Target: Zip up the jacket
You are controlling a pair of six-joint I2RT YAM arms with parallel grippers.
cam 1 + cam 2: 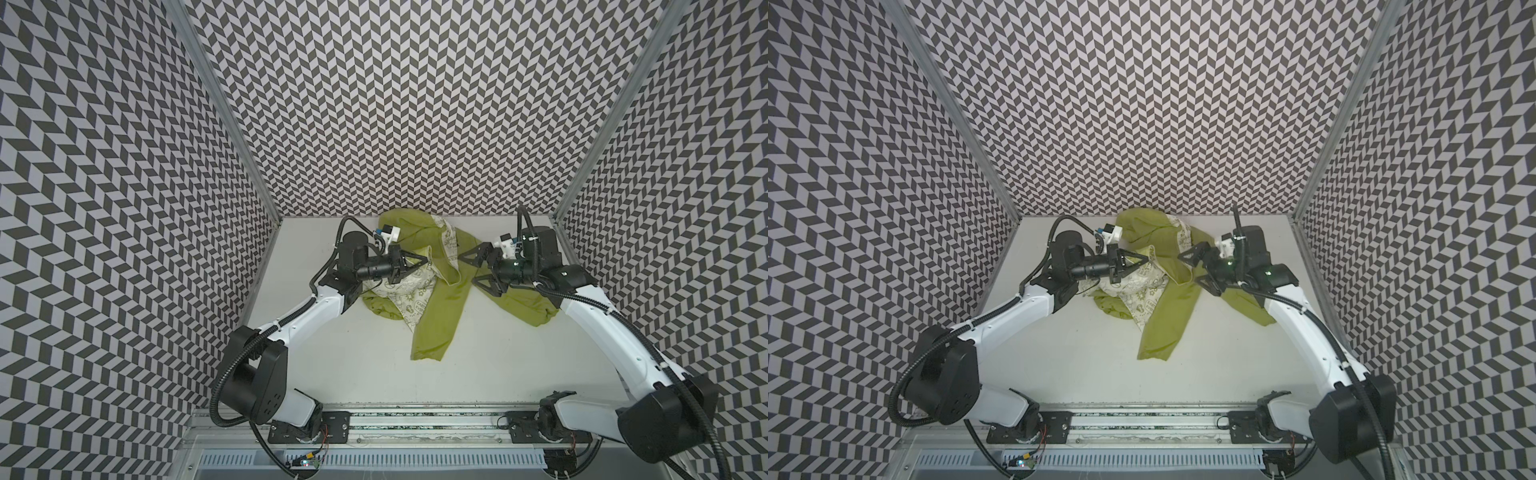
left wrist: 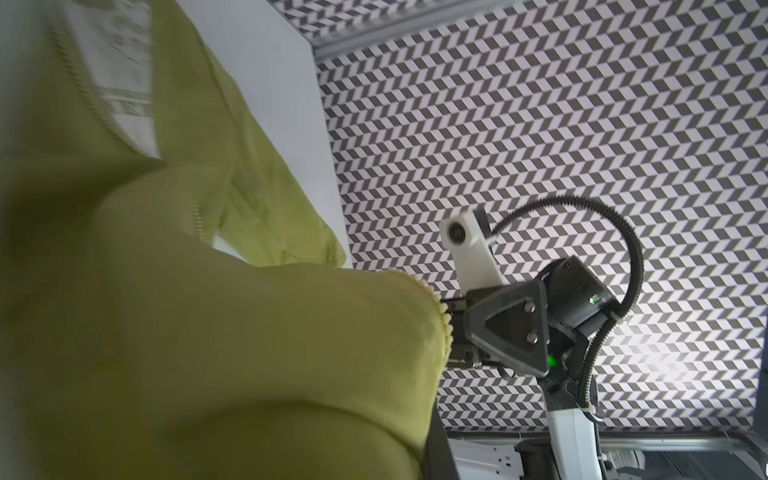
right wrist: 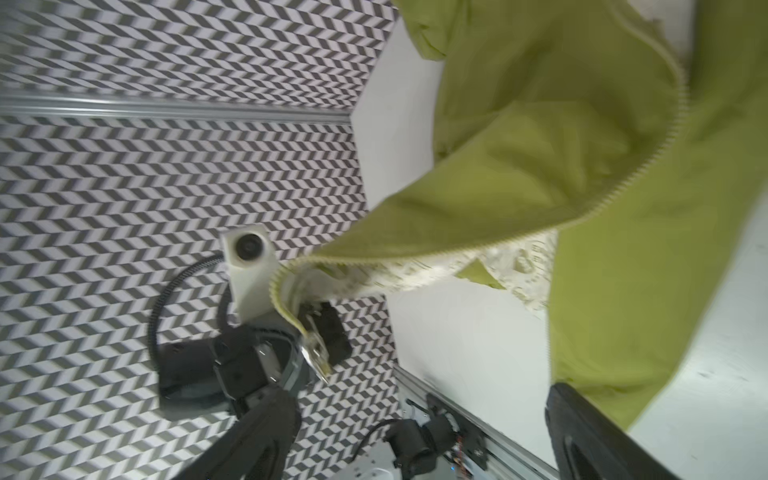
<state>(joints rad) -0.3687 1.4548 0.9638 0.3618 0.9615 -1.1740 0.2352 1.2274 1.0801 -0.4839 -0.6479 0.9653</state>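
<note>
Lime-green thin cloth, the jacket lies crumpled and unzipped on the far half of the table, between the two arms. A long green flap reaches toward the near edge, white printed lining shows left of the middle, and a green bunch sits against the back wall. The pale zipper runs in a loose curve along one open edge. The left gripper is closed tight on that edge, lifting it high above the table, with the metal pull hanging just beside its fingers. The right gripper stands spread wide over green cloth and grips nothing. The table is plain white, with a metal rail along its near edge. Walls on three sides carry a black-and-white chevron pattern. The right arm covers part of the jacket's right side. Only the left wrist view is blurred up close, and the right fingers do not touch the cloth.
</note>
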